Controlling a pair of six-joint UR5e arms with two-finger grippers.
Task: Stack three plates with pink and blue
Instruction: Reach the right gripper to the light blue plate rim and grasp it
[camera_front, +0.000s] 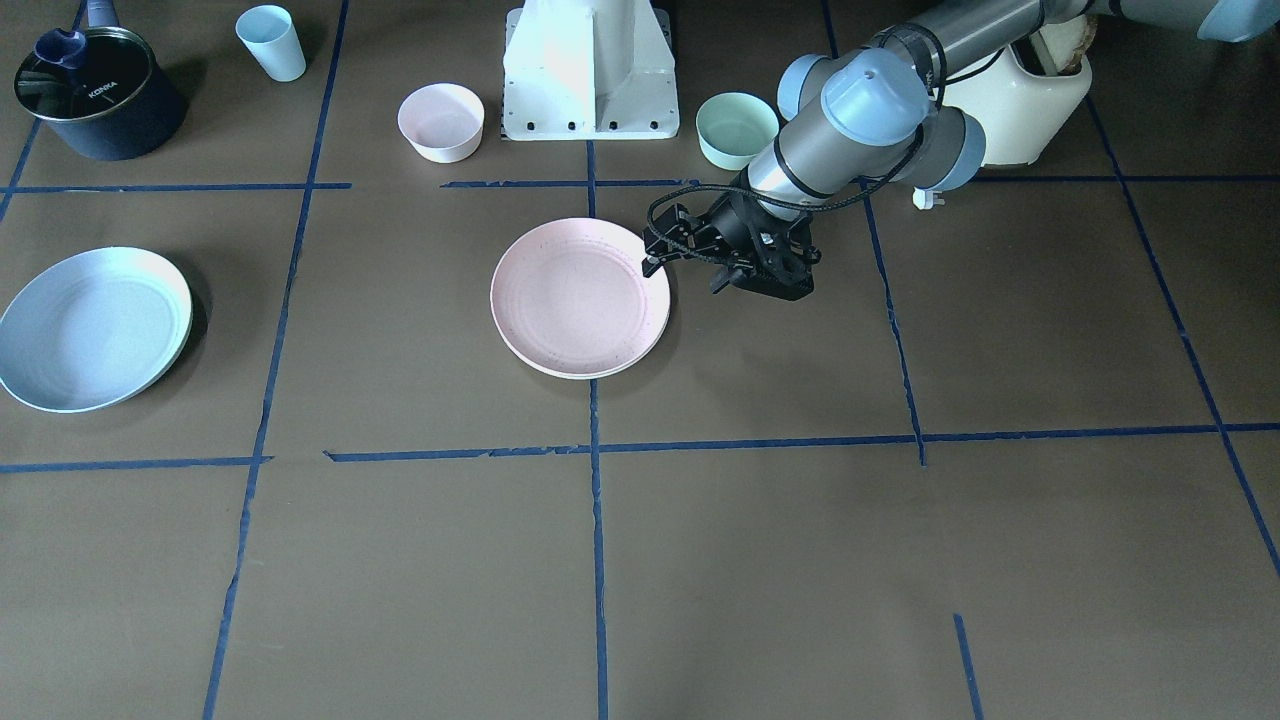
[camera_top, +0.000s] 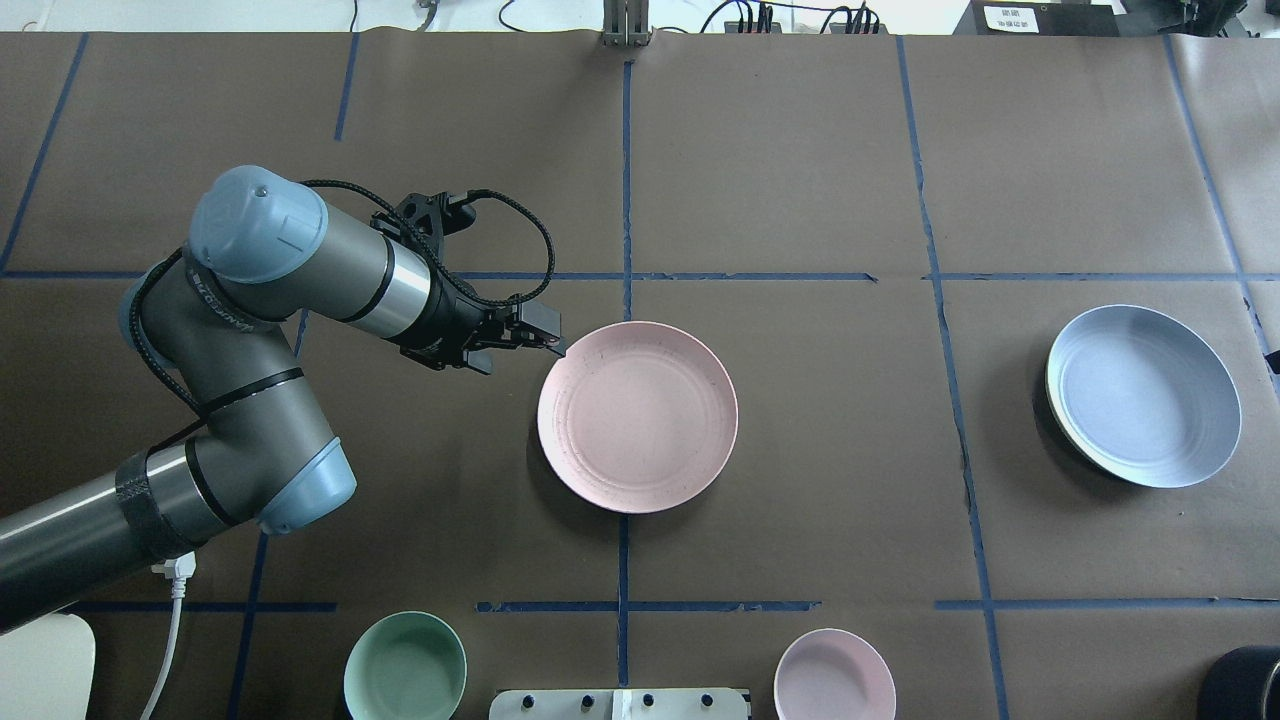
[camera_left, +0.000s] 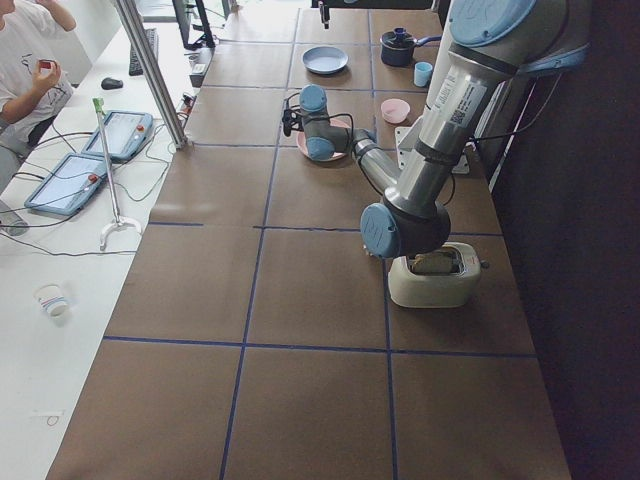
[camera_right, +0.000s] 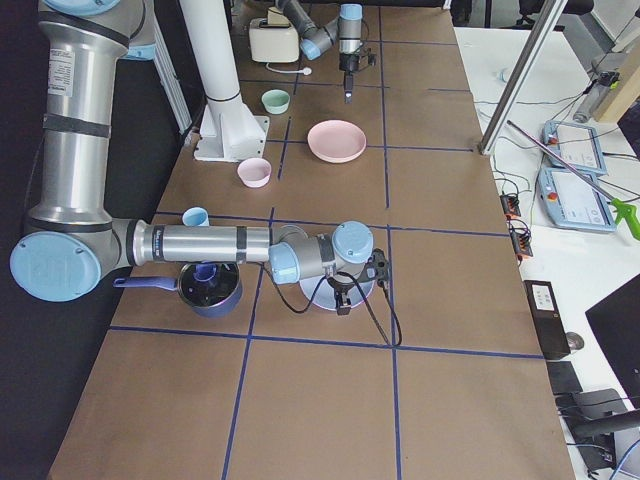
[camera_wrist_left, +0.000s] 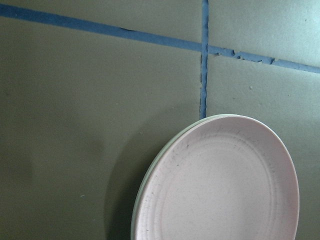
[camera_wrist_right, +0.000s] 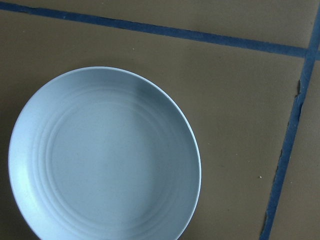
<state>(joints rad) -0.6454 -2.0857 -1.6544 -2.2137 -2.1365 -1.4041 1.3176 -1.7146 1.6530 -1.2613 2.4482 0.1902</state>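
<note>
Your left gripper (camera_front: 685, 277) hangs with its jaws apart, holding nothing. One fingertip is over the rim of the pink plate (camera_top: 637, 415) just beside it. That plate lies on the white plate (camera_wrist_left: 148, 176). The blue plate (camera_top: 1143, 395) lies beneath the right gripper (camera_right: 341, 305), which is open and empty.

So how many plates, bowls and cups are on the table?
Plates: 3 (pink plate, blue plate, cream plate peeking out under the pink one)
Bowls: 2 (pink bowl, mint bowl)
Cups: 1 (blue cup)
Total: 6
</note>
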